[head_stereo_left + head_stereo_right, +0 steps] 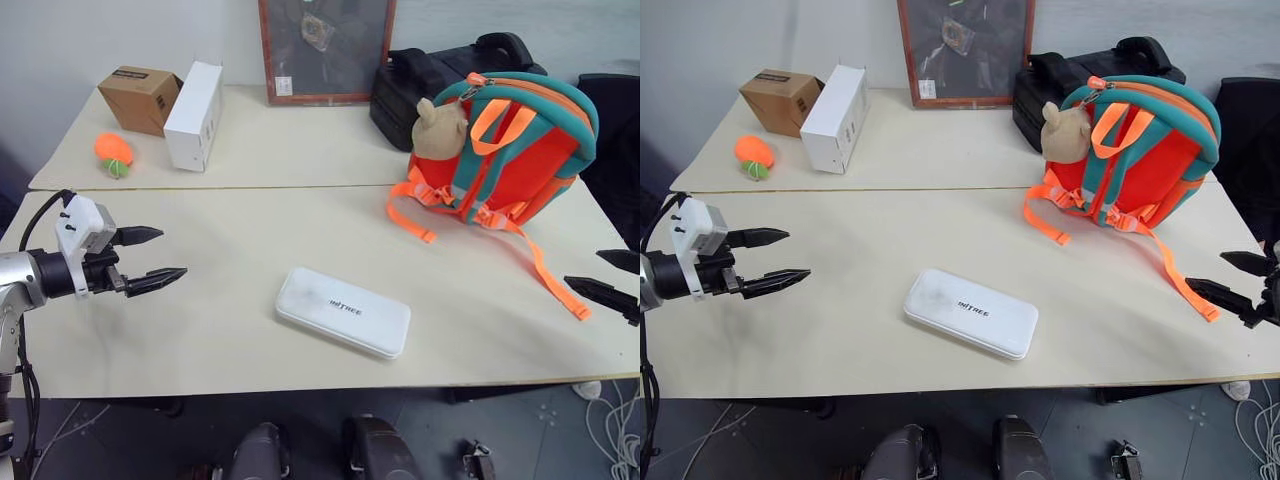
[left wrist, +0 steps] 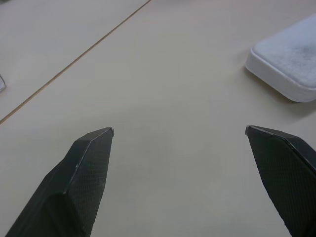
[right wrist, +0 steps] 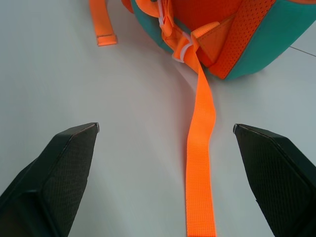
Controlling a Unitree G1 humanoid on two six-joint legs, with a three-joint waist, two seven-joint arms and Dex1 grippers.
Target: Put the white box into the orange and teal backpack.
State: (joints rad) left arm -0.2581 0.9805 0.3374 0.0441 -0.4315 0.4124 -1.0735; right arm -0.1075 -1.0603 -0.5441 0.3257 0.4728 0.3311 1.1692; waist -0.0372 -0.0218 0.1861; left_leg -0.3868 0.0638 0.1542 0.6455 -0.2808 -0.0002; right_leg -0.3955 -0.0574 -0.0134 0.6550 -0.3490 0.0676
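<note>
both claws stand wide and hold nothing: the left gripper (image 1: 150,256) hovers over the near-left part of the beige table (image 1: 200,330), its two black fingers pointing toward the middle, and the right gripper (image 1: 1235,283) hangs at the table's right edge, fingers pointing inward.

bare tabletop lies between the left gripper and the white box (image 1: 343,310), and more bare top lies between the box and the right gripper. a seam runs left to right across the table, splitting a near half from a far half.

the white box lies flat on the near half, a little right of centre, close to the near edge, skewed so that its left end sits farther back. it is long and low with rounded corners and small dark lettering on top.

the orange and teal backpack (image 1: 520,150) stands at the far right with a tan plush bear (image 1: 438,128) hanging on its left side. one loose orange strap (image 3: 201,163) trails toward the right gripper and lies between its fingers in the right wrist view.

behind the backpack sits a black hard case (image 1: 430,75). far left are a brown cardboard box (image 1: 140,97), a white carton (image 1: 194,115) touching it, and an orange toy (image 1: 114,152) nearer. a framed board (image 1: 325,50) leans on the wall.
</note>
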